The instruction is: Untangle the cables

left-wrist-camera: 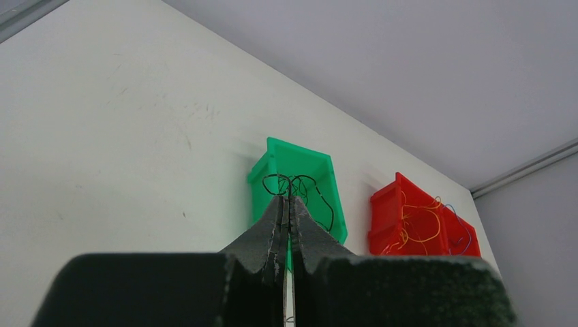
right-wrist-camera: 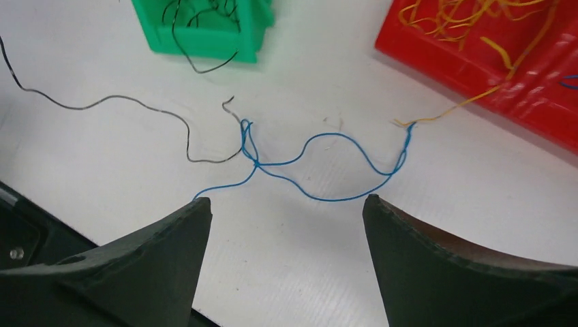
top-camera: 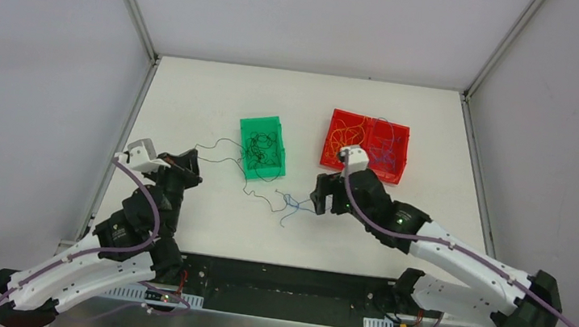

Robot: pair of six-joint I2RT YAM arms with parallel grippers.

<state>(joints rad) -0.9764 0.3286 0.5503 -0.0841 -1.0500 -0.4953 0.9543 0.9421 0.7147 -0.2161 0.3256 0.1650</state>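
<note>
Blue cables (right-wrist-camera: 255,163), black cable (right-wrist-camera: 102,102) possibly knotted; green bin (right-wrist-camera: 204,44), red bin (right-wrist-camera: 477,61) behind.

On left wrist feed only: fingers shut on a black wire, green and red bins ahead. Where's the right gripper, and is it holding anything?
Observer: Right gripper is low over the table, jaws wide apart, holding nothing.
Operator: What's in front of it?
Observer: A blue wire lying in loops on the table, just ahead of the fingertips, untouched.
Operator: Blue free of the others?
Observer: No. The black wire meets it at the left end, and an orange wire trailing out of the red bin meets its right end. I can't tell whether those are knots.
</note>
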